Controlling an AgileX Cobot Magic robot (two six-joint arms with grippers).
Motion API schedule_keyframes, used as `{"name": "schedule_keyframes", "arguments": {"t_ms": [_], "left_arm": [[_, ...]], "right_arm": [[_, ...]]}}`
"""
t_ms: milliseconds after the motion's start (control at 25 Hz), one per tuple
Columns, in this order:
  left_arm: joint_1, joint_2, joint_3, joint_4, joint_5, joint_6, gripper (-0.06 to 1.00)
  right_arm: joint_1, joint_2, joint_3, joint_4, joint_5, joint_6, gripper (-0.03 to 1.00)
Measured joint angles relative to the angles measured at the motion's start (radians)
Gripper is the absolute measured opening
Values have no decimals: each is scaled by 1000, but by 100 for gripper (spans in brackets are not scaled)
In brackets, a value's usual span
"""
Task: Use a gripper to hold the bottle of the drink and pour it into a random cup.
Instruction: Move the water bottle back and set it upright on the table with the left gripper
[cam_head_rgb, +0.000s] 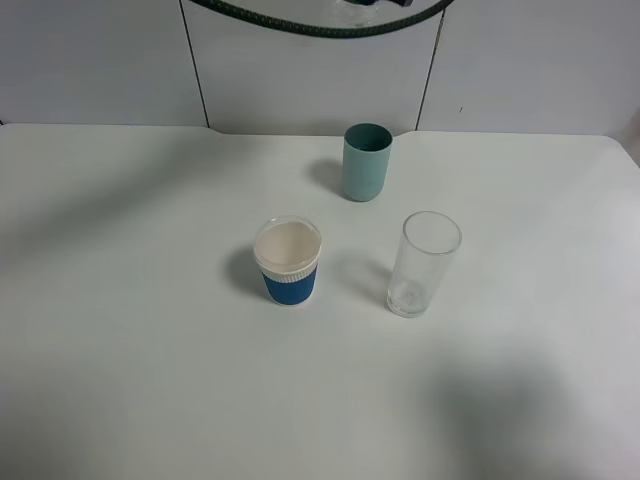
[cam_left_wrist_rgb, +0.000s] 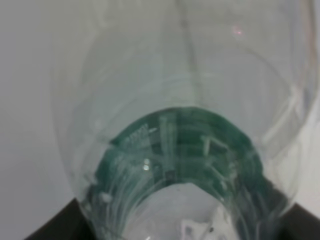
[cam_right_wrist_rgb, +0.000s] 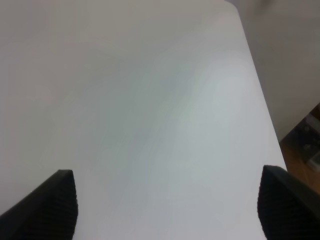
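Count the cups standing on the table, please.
3: teal cup at the back, white cup with blue sleeve front left, clear glass tumbler front right. None appears hidden.

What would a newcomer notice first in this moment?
The bottle of the drink, clear with a dark green label, fills the left wrist view. On the white table stand three separate cups: the teal cup at the back, a white cup with a blue sleeve and a clear glass in front.

Clear green-banded bottle (cam_left_wrist_rgb: 180, 125); upright teal cup (cam_head_rgb: 367, 162)
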Motion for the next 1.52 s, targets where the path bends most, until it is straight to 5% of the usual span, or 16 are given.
{"name": "schedule_keyframes", "arguments": {"t_ms": [320, 600, 720, 880, 1040, 1320, 1520], "left_arm": [[1, -10, 0, 687, 152, -962, 51], [38, -23, 0, 1211, 208, -1411, 51], [40, -27, 1, 1353, 217, -1545, 51], [65, -47, 45, 1431, 197, -1647, 51], [110, -100, 191, 1448, 56, -1698, 51], [121, -197, 511, 1452, -276, -1700, 51], [181, -239, 649, 1453, -336, -1687, 51]], "right_arm": [[0, 0, 0, 0, 0, 0, 74], [0, 0, 0, 0, 0, 0, 74], [0, 0, 0, 0, 0, 0, 74], [0, 0, 0, 0, 0, 0, 74], [0, 0, 0, 0, 0, 0, 74], [0, 0, 0, 0, 0, 0, 74], [0, 0, 0, 0, 0, 0, 74]]}}
